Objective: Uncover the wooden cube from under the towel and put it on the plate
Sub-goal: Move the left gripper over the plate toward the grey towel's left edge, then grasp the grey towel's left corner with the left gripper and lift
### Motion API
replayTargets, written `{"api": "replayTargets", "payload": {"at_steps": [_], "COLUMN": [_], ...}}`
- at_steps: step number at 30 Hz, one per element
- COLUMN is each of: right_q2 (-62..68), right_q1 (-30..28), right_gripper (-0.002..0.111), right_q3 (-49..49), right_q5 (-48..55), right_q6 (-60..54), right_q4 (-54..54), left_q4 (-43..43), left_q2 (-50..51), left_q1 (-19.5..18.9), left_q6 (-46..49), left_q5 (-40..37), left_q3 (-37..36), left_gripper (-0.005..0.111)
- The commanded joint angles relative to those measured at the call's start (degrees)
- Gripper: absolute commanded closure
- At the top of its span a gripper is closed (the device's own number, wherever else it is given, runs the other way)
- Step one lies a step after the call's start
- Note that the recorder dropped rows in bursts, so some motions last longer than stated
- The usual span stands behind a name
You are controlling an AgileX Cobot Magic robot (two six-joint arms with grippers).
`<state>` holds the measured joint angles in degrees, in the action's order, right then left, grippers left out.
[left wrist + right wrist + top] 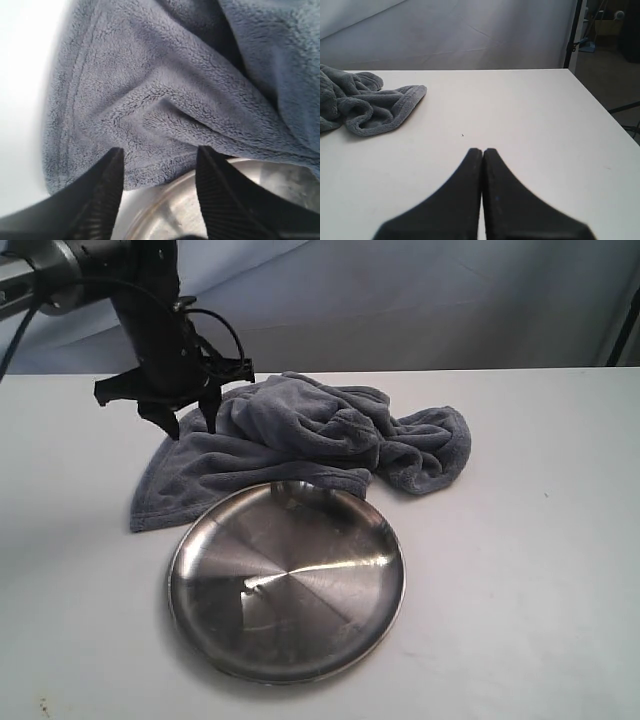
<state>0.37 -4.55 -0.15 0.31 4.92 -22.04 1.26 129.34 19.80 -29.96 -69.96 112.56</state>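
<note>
The blue-grey fleece towel (300,435) lies bunched on the white table, its front edge touching the rim of the shiny steel plate (287,582). The wooden cube is hidden. My left gripper (190,423) hangs open just above the towel's left part, holding nothing. In the left wrist view its black ribbed fingers (107,190) frame the towel (165,90) and a piece of the plate's rim (170,210). My right gripper (482,152) is shut and empty, well above bare table, out of the exterior view. Its camera sees the towel's right end (365,107) some way off.
A grey backdrop (420,300) rises behind the table. The table's right edge (597,107) drops off to a floor with a dark stand (575,35). White tabletop (520,540) stretches to the right of the plate and towel.
</note>
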Motion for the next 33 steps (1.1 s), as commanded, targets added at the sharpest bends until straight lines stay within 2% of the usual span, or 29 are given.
{"api": "replayTargets", "payload": {"at_steps": [1, 4, 9, 17, 19, 22, 31, 33], "right_q2": [-0.4, -0.4, -0.4, -0.4, -0.4, -0.4, -0.4, -0.4], "right_q1": [0.0, 0.0, 0.0, 0.0, 0.0, 0.0, 0.0, 0.0], "right_gripper": [0.105, 0.105, 0.105, 0.105, 0.105, 0.105, 0.105, 0.105], "right_q3": [0.1, 0.1, 0.1, 0.1, 0.1, 0.1, 0.1, 0.1], "right_q5": [0.7, 0.7, 0.7, 0.7, 0.7, 0.7, 0.7, 0.7], "right_q6": [0.2, 0.2, 0.2, 0.2, 0.2, 0.2, 0.2, 0.2], "right_q4": [-0.3, -0.3, -0.3, -0.3, -0.3, -0.3, -0.3, -0.3], "left_q4": [1.9, 1.8, 0.6, 0.8, 0.8, 0.8, 0.8, 0.5], "left_q2": [3.0, 4.8, 7.1, 10.8, 11.2, 11.8, 11.9, 11.7], "left_q1": [0.2, 0.2, 0.2, 0.2, 0.2, 0.2, 0.2, 0.2], "left_q6": [1.5, 3.0, 3.0, 3.0, 3.0, 3.0, 3.1, 3.2], "left_q5": [3.6, 7.2, 7.6, 8.3, 8.3, 8.3, 7.4, 7.4], "left_q3": [0.3, 0.3, 0.3, 0.4, 0.4, 0.4, 0.4, 0.4], "left_gripper": [0.061, 0.051, 0.033, 0.031, 0.035, 0.047, 0.107, 0.107]}}
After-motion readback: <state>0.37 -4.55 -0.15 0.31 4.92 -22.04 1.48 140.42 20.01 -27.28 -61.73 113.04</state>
